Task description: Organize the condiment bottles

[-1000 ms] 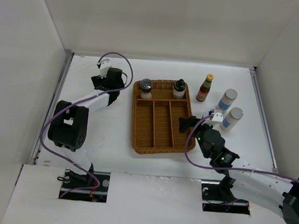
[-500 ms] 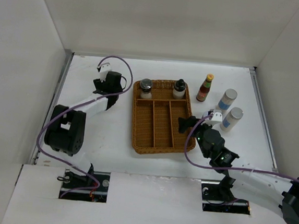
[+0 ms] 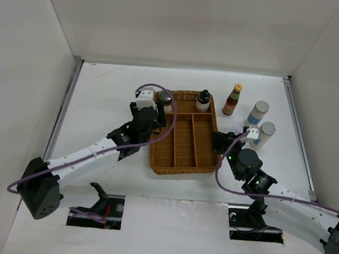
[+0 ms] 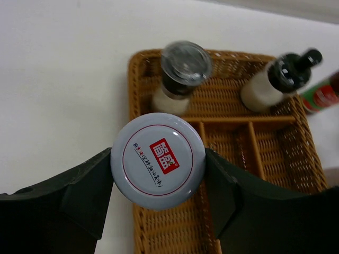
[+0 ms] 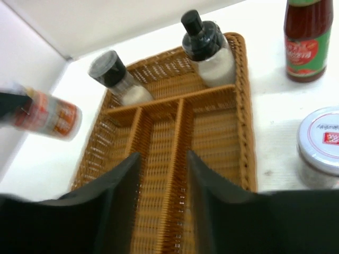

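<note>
Left gripper (image 3: 149,117) stretches forward over the wicker tray's (image 5: 245,106) left rim, clamped on a white-lidded jar (image 4: 158,160); right gripper (image 5: 163,159) angles down at its right rim, fingers apart.

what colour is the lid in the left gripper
White lid, thin red ring, red logo; best in left wrist view.

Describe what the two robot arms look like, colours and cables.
The left arm and the right arm both have white tubular links joined by black motor housings. A purple cable loops along each. A small white block sits at each wrist. The jaws are broad and matte black.
</note>
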Motion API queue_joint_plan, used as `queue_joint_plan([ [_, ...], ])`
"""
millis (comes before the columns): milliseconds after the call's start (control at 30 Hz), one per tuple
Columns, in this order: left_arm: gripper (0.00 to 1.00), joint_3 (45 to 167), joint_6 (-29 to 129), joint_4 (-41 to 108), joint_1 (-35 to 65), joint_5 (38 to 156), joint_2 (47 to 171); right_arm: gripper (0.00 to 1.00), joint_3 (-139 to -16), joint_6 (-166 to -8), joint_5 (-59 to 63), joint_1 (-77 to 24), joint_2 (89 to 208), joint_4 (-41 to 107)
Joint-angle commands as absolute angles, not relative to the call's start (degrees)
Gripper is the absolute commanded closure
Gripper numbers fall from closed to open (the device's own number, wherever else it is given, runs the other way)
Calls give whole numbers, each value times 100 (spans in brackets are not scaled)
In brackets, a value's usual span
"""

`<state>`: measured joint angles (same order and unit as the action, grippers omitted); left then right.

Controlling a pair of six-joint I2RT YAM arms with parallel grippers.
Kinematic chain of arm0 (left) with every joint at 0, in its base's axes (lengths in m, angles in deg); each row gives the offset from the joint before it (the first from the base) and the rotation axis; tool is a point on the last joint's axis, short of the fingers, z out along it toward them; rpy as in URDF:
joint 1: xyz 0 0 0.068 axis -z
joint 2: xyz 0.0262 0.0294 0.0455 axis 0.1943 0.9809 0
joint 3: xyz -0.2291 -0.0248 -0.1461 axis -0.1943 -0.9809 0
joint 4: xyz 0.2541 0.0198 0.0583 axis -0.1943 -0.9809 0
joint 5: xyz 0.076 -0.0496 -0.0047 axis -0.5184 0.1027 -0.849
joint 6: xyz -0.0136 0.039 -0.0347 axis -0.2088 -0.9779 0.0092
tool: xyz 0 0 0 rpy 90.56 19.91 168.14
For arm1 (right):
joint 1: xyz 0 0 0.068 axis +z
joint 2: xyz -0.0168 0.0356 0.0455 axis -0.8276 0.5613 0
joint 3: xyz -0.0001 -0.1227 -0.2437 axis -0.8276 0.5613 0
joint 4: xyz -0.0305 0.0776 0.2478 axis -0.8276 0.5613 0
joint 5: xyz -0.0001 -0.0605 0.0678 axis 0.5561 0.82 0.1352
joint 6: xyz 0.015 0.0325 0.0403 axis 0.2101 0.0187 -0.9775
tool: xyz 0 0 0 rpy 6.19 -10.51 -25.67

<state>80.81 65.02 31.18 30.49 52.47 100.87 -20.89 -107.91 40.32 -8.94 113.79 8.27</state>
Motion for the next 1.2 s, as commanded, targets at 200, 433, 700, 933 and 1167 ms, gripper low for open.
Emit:
queue_joint_plan([
  [200,56,8287,6491,4203,3691,5086,10962,59,-2633,-10739,4262,-774,10570,1848],
  [433,56,8489,6280,4679,3437,5121,11753,23,-2968,-11037,4930,-808,10096,3597],
  [700,55,8463,6210,5188,3156,5191,12263,11,-3012,-11249,5185,-1186,10420,3776],
  [933,39,8533,6209,5453,3076,5385,12457,0,-2854,-11520,5300,-1827,10640,4082],
  [1167,0,7998,6279,5532,3225,5157,11904,0,-3003,-11469,4739,-2662,11122,4171],
])
